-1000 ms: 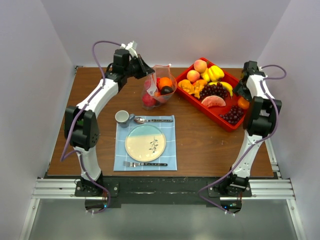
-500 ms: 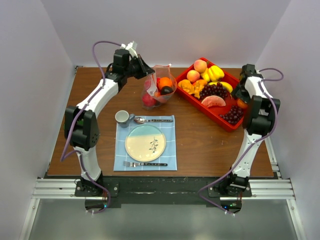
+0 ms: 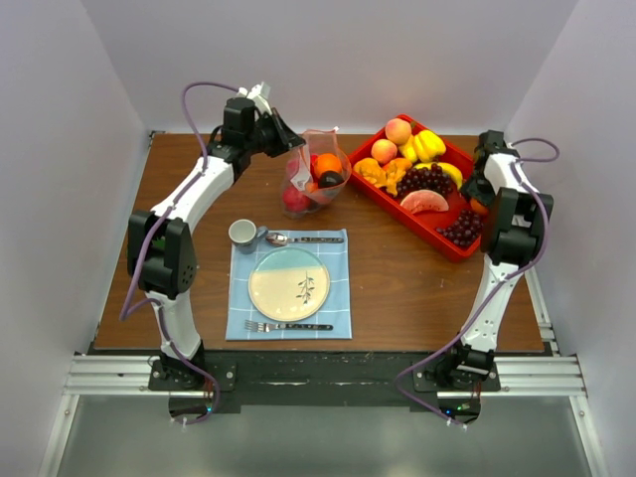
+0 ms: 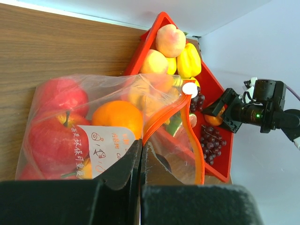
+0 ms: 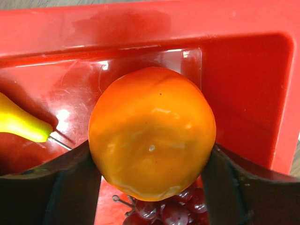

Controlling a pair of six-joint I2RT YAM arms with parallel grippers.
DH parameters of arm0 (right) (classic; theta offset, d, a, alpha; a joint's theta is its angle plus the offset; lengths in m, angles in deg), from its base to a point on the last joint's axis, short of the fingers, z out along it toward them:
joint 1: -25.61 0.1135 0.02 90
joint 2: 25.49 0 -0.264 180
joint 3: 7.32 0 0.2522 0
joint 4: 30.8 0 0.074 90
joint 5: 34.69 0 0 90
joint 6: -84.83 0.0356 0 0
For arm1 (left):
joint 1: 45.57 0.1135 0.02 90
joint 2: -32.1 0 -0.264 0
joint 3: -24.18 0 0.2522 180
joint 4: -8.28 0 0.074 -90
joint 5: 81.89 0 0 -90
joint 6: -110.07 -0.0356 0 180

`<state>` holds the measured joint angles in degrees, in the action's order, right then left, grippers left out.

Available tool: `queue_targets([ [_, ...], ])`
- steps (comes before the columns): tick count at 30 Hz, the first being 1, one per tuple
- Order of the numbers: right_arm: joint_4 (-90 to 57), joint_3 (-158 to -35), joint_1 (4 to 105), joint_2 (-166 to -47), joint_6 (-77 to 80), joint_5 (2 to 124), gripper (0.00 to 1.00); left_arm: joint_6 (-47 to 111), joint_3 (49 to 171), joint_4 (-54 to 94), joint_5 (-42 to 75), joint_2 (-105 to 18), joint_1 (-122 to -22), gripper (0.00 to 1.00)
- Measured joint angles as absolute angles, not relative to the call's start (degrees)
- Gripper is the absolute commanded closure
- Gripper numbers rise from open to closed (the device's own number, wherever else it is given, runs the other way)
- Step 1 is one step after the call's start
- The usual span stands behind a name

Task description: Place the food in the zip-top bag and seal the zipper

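The clear zip-top bag [image 3: 318, 179] stands at the back middle of the table with red apples [image 4: 56, 136] and an orange [image 4: 117, 117] inside. My left gripper [image 4: 140, 143] is shut on the bag's mouth edge at the orange-red zipper [image 4: 197, 150], holding the mouth open. More food lies in the red tray [image 3: 415, 229]: peaches, yellow pieces, a watermelon slice [image 3: 424, 202] and grapes [image 5: 168, 211]. My right gripper [image 5: 151, 151] is down in the tray's right corner. Both its fingers press against the sides of an orange [image 5: 152, 131].
A blue placemat [image 3: 238, 298] near the front carries a plate [image 3: 288, 283], a fork and a spoon, with a cup [image 3: 242, 235] at its back left corner. White walls close in the table on the left, right and back.
My right gripper has dropped a little lower over the orange in the tray, and its jaws have closed in onto it. The left arm and the bag have not moved.
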<state>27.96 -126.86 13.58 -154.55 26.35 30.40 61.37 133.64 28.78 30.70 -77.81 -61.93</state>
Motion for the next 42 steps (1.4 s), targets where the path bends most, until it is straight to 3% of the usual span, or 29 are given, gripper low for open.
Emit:
queue_targets([
  [1,27.8,-126.8,13.6,-154.5,26.2,30.3,0.53,61.4,133.6,28.8,30.7,-77.8,-61.9,1.00],
  [7,27.1,-126.6,13.9,-154.3,25.3,29.9,0.66,61.4,133.6,28.7,30.7,-77.8,-61.7,1.00],
  [29,25.2,-120.7,24.4,-130.7,23.7,28.5,0.68,61.4,133.3,28.4,31.1,-77.8,-61.4,1.00],
  [35,25.0,-121.0,36.2,-127.1,23.7,31.1,0.67,61.5,133.3,28.3,31.1,-77.8,-61.4,1.00],
  [42,23.7,-129.9,54.7,-127.3,23.5,33.6,0.65,61.5,133.3,28.3,31.1,-77.8,-61.4,1.00],
])
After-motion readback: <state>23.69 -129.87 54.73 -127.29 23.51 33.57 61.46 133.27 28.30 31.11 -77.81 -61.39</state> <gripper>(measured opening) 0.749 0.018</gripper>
